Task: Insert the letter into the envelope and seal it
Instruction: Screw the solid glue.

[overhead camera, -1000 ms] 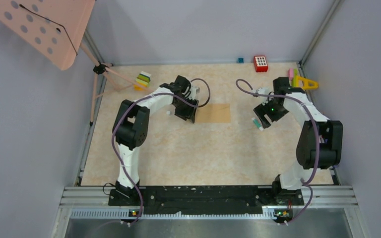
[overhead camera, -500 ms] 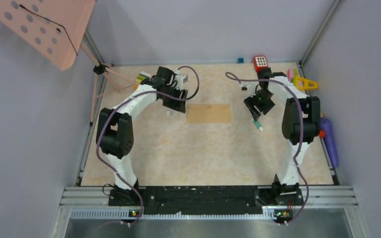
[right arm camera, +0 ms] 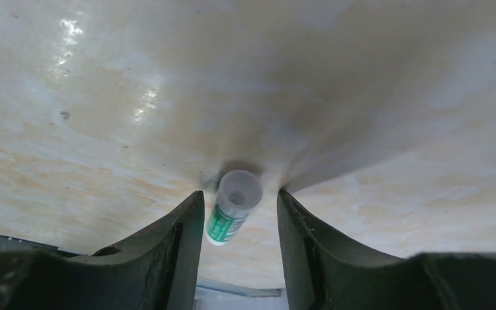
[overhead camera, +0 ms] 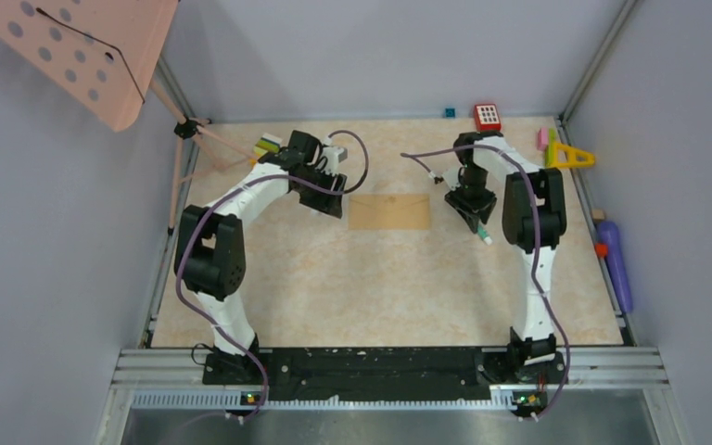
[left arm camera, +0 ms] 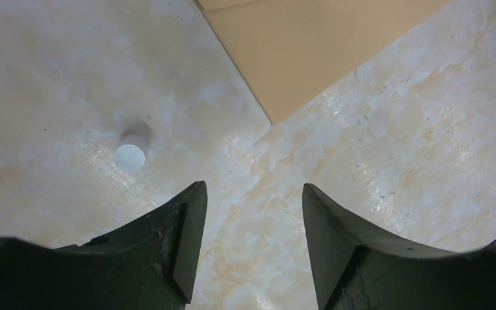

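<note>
while my left arm [overhead camera: 241, 197] reaches out over the pale marbled surface [overhead camera: 371, 287], my left jaws hang just beside the short left end of the envelope [overhead camera: 389, 211], not touching it. the envelope lies flat near the middle of the far half of the surface, between my two arms, its pointed flap folded down. from my left wrist one tan corner of it [left arm camera: 310, 45] shows ahead of my dark fingers [left arm camera: 171, 258]. those fingers stand well apart, with only bare surface between them, so my left jaws are wide and hold nothing. a small white cylinder [left arm camera: 130, 155] stands on the surface off to the left of them, apart from the envelope.

my right arm [overhead camera: 530, 206] bends in from the other side, and my right jaws point down just off the envelope's right end. between their fingers [right arm camera: 168, 258] sits a glue stick [right arm camera: 230, 216] with a green label and a clear cap. it lies close against one finger, and a slim gap shows at the other. so my right jaws stand fairly narrow around it but not closed on it, and i cannot tell whether it is lifted. from above, the stick's tip [overhead camera: 485, 236] pokes out below the jaws.

along the far edge sit a red block [overhead camera: 487, 117] with white dots, a yellow triangle [overhead camera: 570, 156], and a striped green and yellow block [overhead camera: 267, 146]. a purple object [overhead camera: 615, 264] lies by the right wall.
</note>
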`<state>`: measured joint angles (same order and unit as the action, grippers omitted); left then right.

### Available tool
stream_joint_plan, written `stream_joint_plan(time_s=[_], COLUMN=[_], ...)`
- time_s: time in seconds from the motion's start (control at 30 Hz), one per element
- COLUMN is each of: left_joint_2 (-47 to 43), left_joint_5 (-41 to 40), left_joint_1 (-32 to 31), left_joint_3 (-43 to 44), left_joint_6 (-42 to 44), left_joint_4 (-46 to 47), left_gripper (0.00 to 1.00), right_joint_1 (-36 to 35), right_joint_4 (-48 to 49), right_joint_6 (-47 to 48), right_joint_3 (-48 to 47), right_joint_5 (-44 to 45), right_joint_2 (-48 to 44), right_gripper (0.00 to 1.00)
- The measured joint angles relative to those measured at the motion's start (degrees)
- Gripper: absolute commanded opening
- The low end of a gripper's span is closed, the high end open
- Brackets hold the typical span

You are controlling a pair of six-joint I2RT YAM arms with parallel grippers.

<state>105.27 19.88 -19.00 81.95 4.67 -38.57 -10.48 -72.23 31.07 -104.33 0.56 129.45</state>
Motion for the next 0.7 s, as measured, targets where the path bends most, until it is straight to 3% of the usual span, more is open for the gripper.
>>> stream_joint_plan(time_s=[0.1,0.2,0.23,0.53,0.57,0.67,0.7], left_joint_2=[-0.39,-0.94,-1.09,-1.51,-1.57,-1.62,-1.62], left_joint_5=[-0.02,0.00,0.00,2.56,3.67,9.11,11.34], left_joint_1=[0.00,0.09,0.11,0.15,0.17,0.22,0.22], left_joint_3=[-0.02,-0.04,-0.04,0.00,0.22,3.17,4.76], left_joint_6=[0.02,0.02,0.02,0.07,0.09,0.11,-0.24], left_joint_4=[0.02,0.17,0.31,1.62,1.75,2.21,2.67], left_gripper=[0.62,0.62,0.62,0.65,0.81,0.87,0.94], right_joint_1=[-1.49,-2.27,-2.40,-2.45,-2.34,-1.68,-1.33], right_joint_4=[-1.66,-2.91,-3.74,-8.09,-8.48,-7.08,-5.53], right_joint_6=[0.68,1.27,1.49,0.79,0.39,-1.75,-3.02], right_joint_3=[0.04,-0.02,-0.31,-8.79,-11.56,-18.84,-19.82], right_joint_5=[1.62,2.25,2.49,-5.03,-7.30,-15.78,-19.80], right_joint_2=[0.59,1.18,1.53,3.39,3.39,1.79,-0.09], right_gripper=[0.30,0.03,0.00,0.00,0.00,0.00,0.00])
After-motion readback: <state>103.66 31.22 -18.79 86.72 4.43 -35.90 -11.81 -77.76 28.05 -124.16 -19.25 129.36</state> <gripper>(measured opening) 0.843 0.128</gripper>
